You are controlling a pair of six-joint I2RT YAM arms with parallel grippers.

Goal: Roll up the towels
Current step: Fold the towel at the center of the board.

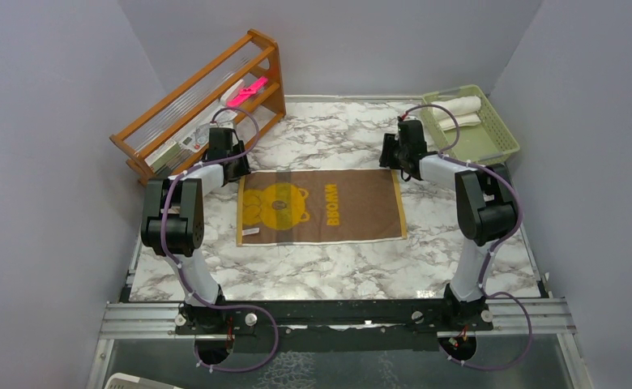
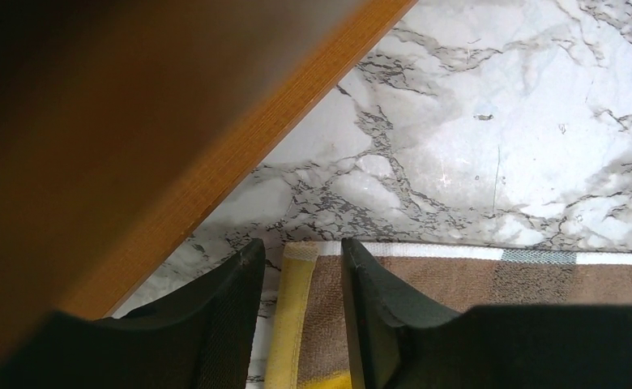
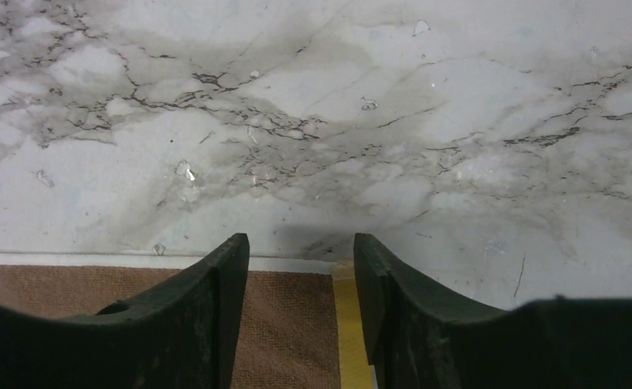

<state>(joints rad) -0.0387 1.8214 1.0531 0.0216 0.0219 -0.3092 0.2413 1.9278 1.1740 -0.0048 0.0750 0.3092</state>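
Overhead, both arms' wrists cover their own fingers, so contact with the brown-faced mustard-edged cloth towel (image 1: pixel 321 207) cannot be told; its yellow lettering (image 1: pixel 332 204) is large enough to read; at 2 o'clock a cream-white cloth towel (image 1: pixel 461 109) sits partly behind the wall of a pale green plastic basket (image 1: pixel 479 142); at 10 o'clock, items on the slatted wooden rack (image 1: pixel 187 87) are too small to name; at 7 o'clock a white latticed object (image 1: pixel 134 381) is cropped. From the left wrist, the rack is an orange-brown blur from 9 to 12 o'clock; left gripper (image 2: pixel 301 245) is cropped at 6 o'clock, as is the towel.
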